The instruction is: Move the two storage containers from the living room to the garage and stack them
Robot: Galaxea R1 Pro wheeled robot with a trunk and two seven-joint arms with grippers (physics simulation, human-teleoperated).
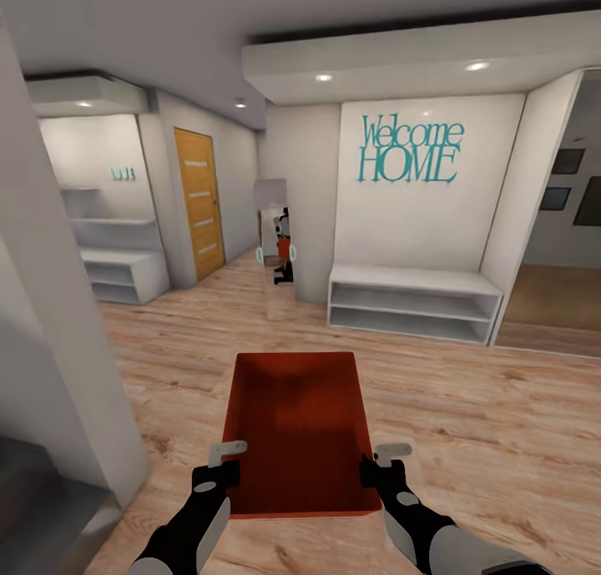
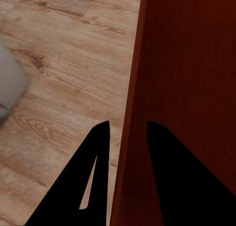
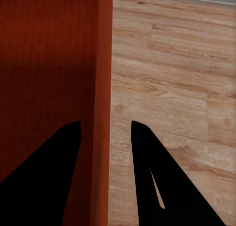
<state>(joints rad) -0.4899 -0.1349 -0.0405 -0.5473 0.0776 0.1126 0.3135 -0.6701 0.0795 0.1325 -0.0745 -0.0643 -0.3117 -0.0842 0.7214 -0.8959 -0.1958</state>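
storage container (image 1: 296, 429), wall between each gripper's fingers

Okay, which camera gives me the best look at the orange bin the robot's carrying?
The head view: it shows the whole bin, open top and floor, held between the left gripper and the right gripper. Each wrist view shows just one side wall, seen edge-on between two black fingers.

Head camera looks forward-down over the container (image 1: 296, 425); both wrist cameras closely face its side walls.
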